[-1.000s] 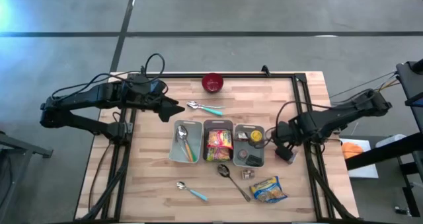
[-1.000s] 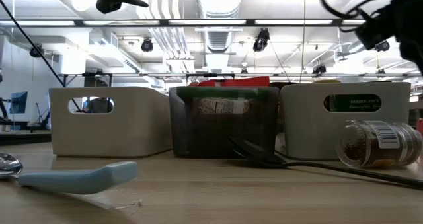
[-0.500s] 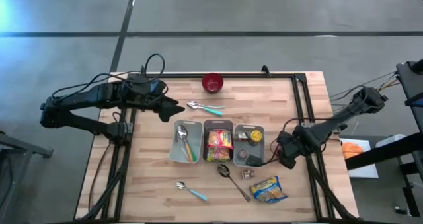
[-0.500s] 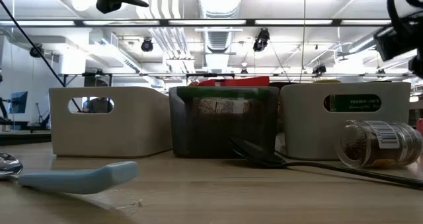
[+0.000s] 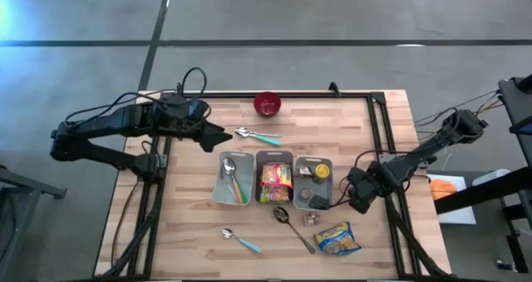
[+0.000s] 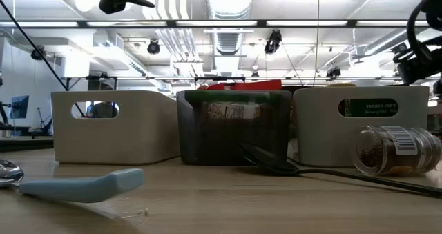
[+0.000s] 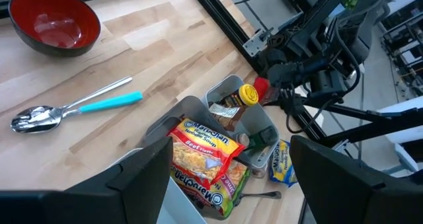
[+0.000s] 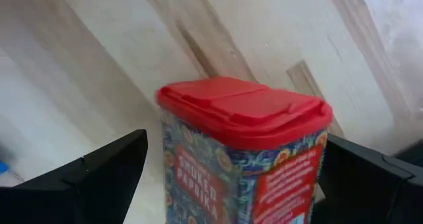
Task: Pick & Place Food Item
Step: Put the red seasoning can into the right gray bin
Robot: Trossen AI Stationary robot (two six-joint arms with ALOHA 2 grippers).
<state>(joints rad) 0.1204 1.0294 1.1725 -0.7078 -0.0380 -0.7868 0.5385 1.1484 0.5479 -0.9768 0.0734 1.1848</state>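
Observation:
A tin with a red lid and a patterned label (image 8: 246, 174) stands upright on the wooden table (image 5: 191, 224), right of the three bins. My right gripper (image 8: 235, 137) hangs over it, pointing down. It is open, one finger (image 8: 99, 178) on each side of the tin and close to it without touching. In the high view this gripper (image 5: 359, 197) hides the tin. My left gripper (image 5: 221, 138) waits open above the table's far left, holding nothing.
Three bins stand side by side: spoons (image 5: 233, 179), noodle packets (image 5: 275, 180), bottles (image 5: 313, 182). Near the front lie a yellow-blue packet (image 5: 337, 238), a small jar (image 6: 394, 150), a dark spoon (image 5: 293, 225) and a blue-handled spoon (image 5: 239, 240). A red bowl (image 5: 268, 104) and another spoon (image 5: 258, 136) sit far back.
My right gripper has sunk toward the table and shifted a little toward the near edge, still open. In the low view it has dropped from the picture's top right corner to lower at the right edge.

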